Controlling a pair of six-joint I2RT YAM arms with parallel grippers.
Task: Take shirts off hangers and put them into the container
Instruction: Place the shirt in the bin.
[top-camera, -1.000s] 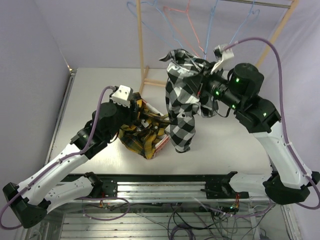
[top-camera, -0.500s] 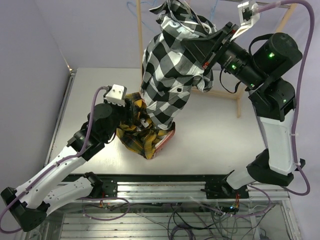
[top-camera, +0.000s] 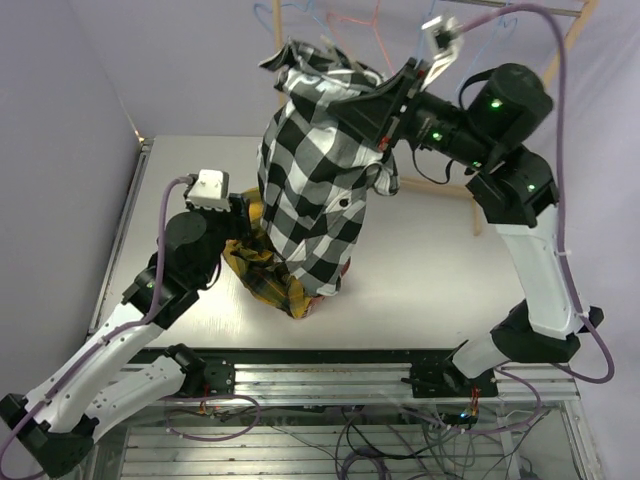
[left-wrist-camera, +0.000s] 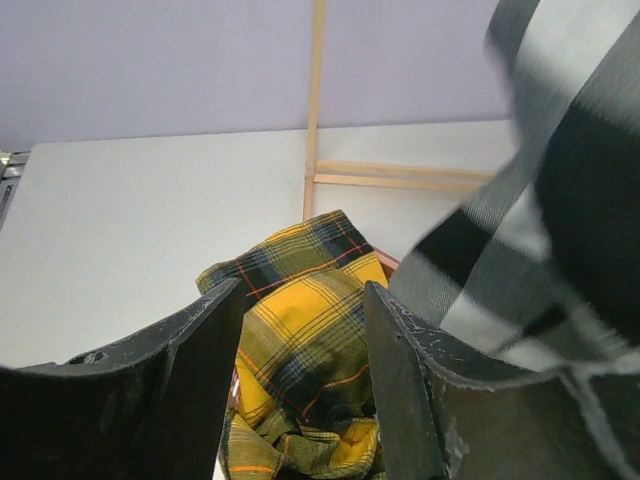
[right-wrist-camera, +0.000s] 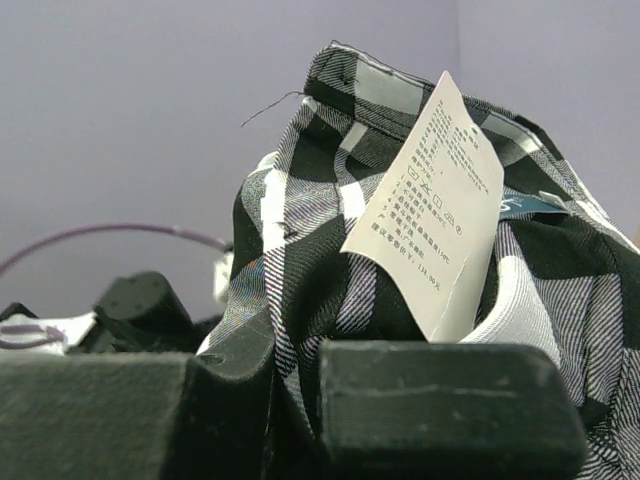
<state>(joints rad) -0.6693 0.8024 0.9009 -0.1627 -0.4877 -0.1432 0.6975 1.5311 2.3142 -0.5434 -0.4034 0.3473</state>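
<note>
Right claw (top-camera: 380, 108) grips a black-and-white checked shirt (top-camera: 310, 200), held high above the table (top-camera: 450, 260). A white care label (right-wrist-camera: 430, 220) hangs at its collar, its print too small to read. Left claw (left-wrist-camera: 300, 310) stands open over a yellow plaid shirt (top-camera: 255, 275).

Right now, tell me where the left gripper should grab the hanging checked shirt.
Probably the checked shirt's lower hem, from the left arm's side: the right gripper pinches the collar high, so the cloth hangs freely beside the open left gripper.
</note>
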